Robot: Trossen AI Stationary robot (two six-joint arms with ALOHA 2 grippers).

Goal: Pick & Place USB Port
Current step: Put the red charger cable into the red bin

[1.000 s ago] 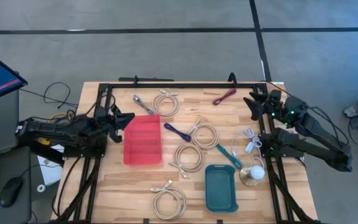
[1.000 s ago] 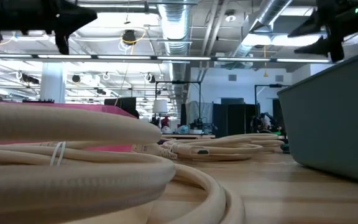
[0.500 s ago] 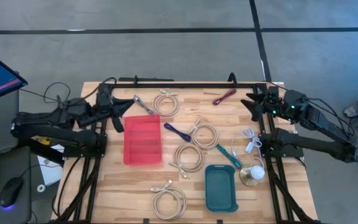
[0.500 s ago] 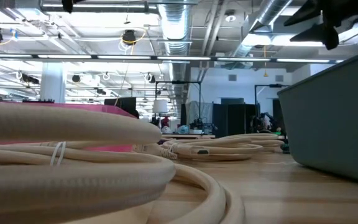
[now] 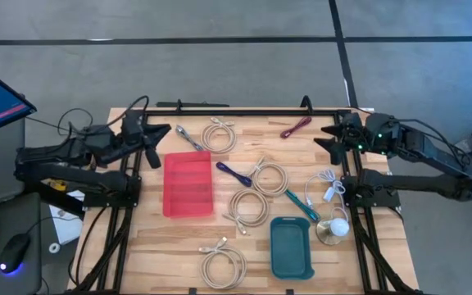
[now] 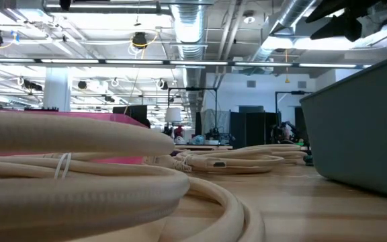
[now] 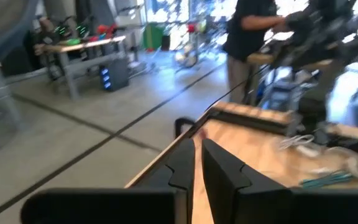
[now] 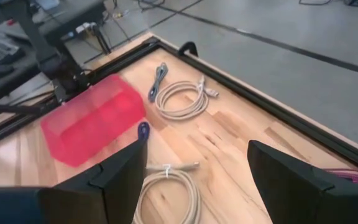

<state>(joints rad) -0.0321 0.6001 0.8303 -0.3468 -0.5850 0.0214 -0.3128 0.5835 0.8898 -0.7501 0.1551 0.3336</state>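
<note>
- High view: left gripper [image 5: 159, 131] hangs over the table's [image 5: 179, 246] far left corner, beside the red tray [image 5: 188, 184]; coiled cables [image 5: 248, 207] lie mid-table, the teal tray [image 5: 291, 247] nearer.
- Left wrist view: fingers [image 7: 219, 167] nearly together, holding nothing.
- Right wrist view: right gripper [image 8: 197, 171] fingers wide apart, empty.

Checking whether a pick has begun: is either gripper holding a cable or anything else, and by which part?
Nothing is held. The left gripper has its fingers nearly together with nothing between them, near the table's far left corner; the right gripper is open and empty, above the table's right side.
</note>
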